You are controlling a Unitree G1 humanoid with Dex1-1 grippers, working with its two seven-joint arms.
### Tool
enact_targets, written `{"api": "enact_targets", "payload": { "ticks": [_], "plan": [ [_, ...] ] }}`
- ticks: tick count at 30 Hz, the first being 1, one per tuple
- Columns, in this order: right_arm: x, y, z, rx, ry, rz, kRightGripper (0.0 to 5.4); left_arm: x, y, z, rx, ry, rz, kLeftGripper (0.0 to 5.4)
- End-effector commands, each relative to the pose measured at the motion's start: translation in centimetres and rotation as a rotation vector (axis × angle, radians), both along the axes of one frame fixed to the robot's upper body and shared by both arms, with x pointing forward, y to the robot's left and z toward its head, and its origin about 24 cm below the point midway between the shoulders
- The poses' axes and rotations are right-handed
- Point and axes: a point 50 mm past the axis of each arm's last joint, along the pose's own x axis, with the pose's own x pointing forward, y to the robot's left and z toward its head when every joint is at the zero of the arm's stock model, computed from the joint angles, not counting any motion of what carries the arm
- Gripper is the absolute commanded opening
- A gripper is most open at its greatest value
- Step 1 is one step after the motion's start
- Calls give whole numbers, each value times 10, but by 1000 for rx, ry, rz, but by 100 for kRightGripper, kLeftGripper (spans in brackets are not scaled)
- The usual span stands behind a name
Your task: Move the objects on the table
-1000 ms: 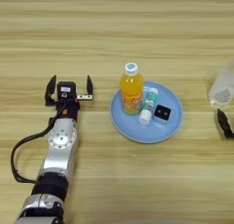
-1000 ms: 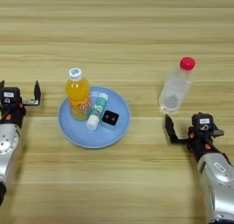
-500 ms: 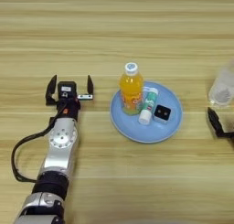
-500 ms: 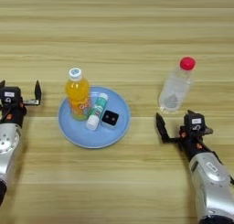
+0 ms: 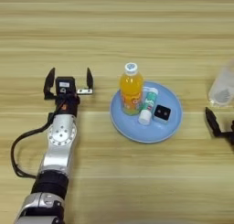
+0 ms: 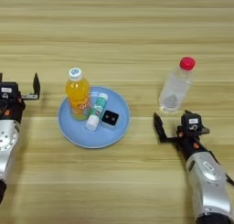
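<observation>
orange bottle [image 6: 78,94], tube [image 6: 96,111] and black block [image 6: 109,118] sit grouped on the blue plate [image 6: 73,132], so nothing rolls. left gripper [image 5: 68,82] fingers apart, empty, left of plate. right gripper [image 6: 176,127] also apart, just below the clear bottle [image 6: 175,86], on the surface [image 6: 137,26].

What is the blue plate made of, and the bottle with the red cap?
The blue plate looks like smooth plastic, maybe glazed ceramic: even colour, soft sheen. The red-capped bottle seems thin clear plastic, since the table shows through it.
</observation>
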Motion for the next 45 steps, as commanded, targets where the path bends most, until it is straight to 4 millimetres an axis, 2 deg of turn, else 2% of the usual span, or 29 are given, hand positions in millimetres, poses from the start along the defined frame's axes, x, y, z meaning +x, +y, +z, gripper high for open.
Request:
{"api": "enact_targets", "payload": {
  "ticks": [1, 5, 15, 20, 27, 34, 45],
  "plan": [
    [9, 7, -6, 20, 3, 0, 538, 1, 2, -4, -2, 23, -1, 540],
    [11, 11, -19, 18, 70, -24, 538, 2, 6, -8, -2, 37, 7, 540],
    [-4, 43, -45, 40, 179, 37, 538, 2, 10, -11, -3, 48, 10, 540],
    [0, 46, -43, 38, 163, 31, 538, 2, 12, -12, -3, 51, 11, 540],
    [12, 37, -36, 16, 133, -39, 538, 2, 12, -13, -4, 54, 8, 540],
    [16, 26, -33, 1, 110, -105, 538, 2, 13, -13, -4, 54, 7, 540],
    [31, 33, -27, -6, 91, -86, 538, 3, 13, -14, -4, 57, 4, 540]
  ]
}}
